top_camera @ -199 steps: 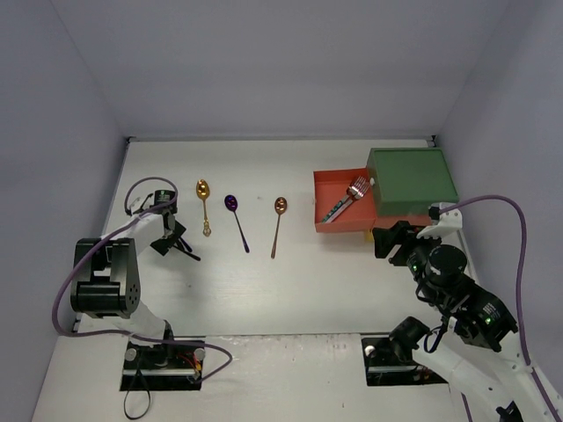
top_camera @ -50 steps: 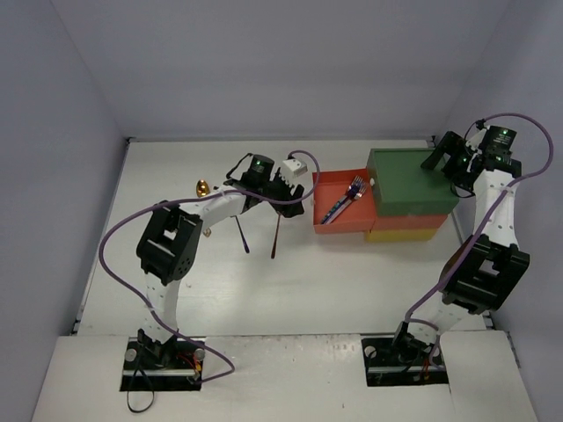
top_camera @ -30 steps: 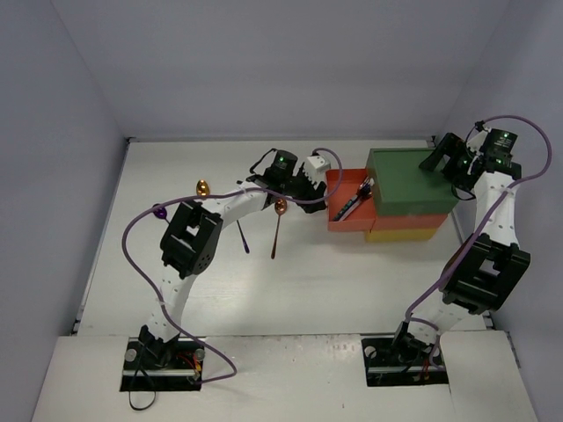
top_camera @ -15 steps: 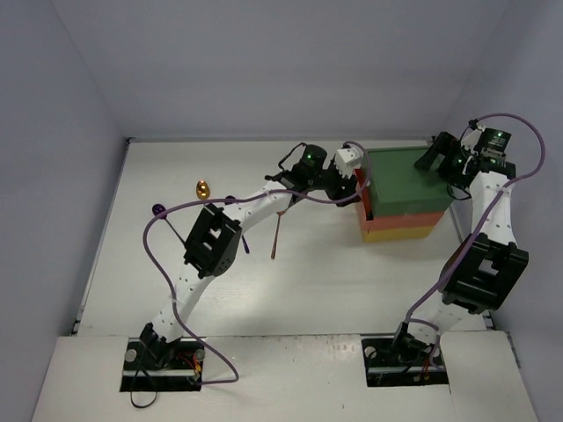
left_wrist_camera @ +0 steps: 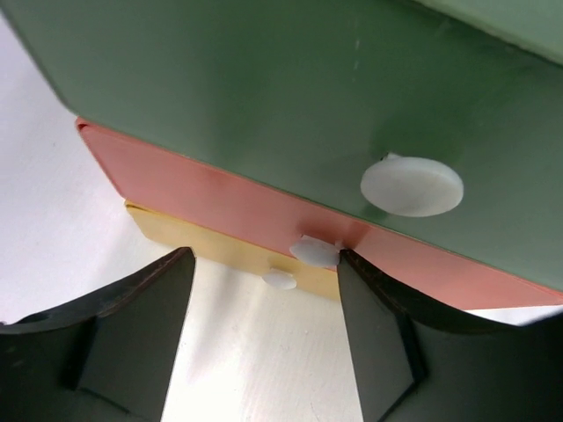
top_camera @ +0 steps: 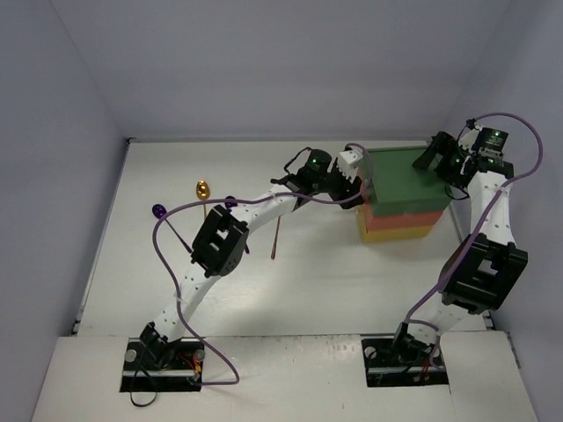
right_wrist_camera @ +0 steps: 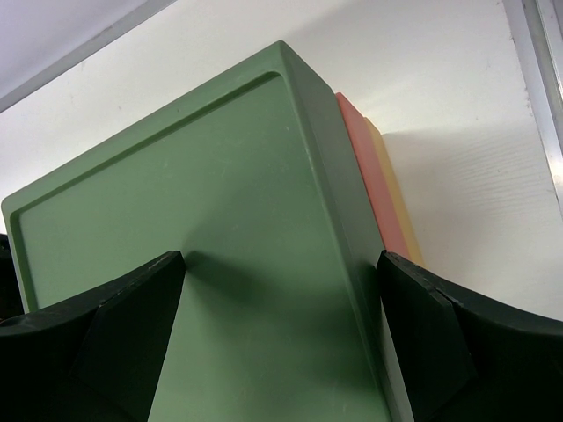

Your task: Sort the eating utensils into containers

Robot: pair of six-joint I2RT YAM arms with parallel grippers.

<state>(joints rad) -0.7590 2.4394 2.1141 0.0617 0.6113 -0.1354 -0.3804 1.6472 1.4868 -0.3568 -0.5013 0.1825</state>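
Awaiting sorting toward the worktop's far edge: gold spoon (top_camera: 203,189), purple spoon (top_camera: 230,202), copper spoon (top_camera: 274,242); drawers (top_camera: 400,180) shut by the right edge; left gripper (left_wrist_camera: 261,264) and right gripper (right_wrist_camera: 280,259) spread, holding nothing.

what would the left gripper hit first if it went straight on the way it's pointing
Probably the small white knob on the red-orange drawer, just ahead of the left gripper.

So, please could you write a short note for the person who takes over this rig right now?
Left pincer: open, empty, jaws either side of the red drawer knob.
Right pincer: open, empty, over the green top box.
Done: all three drawers of the containers are shut; contents hidden.
Left: gold spoon, purple spoon and copper spoon lie on the table, left of the block.
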